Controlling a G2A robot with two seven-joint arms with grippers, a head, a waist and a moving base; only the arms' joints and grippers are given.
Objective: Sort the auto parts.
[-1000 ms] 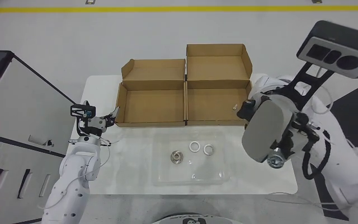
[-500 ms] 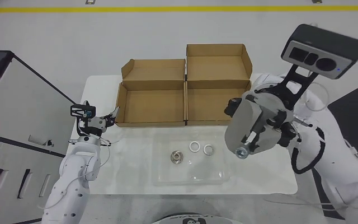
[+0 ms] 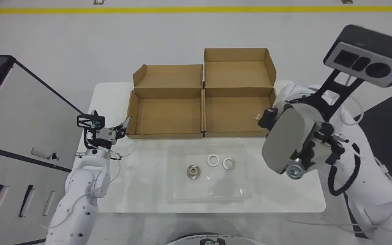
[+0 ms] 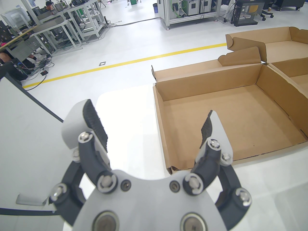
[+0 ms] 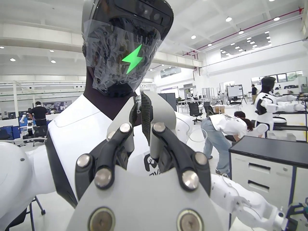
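Left gripper (image 4: 150,116) hangs over the white table (image 3: 110,98) near its left edge, just beside the left cardboard box (image 3: 165,116); jaws spread wide, nothing between them. That box is open and bare inside.

Centre front: clear plastic tray (image 3: 177,190), holding a metal hub (image 3: 193,171) and two white rings (image 3: 212,160), the rings close together and the hub a little apart on their left. Judgement: the hub is stiff, smooth and the heaviest piece, so it is best pinched across its outer rim; the rings are light and thin, lie flat and are likely to skate, so one pad inside the hole and one outside the band would serve; the tray wall leaves little room to approach from the side.

Right cardboard box (image 3: 239,113) touches the left one and holds a small pale part (image 3: 256,115) near its right wall.

Right gripper (image 5: 139,106) is raised well above the table's right end; jaws drawn together on what appears to be a small ribbed metal piece (image 5: 137,102), too small to identify further.
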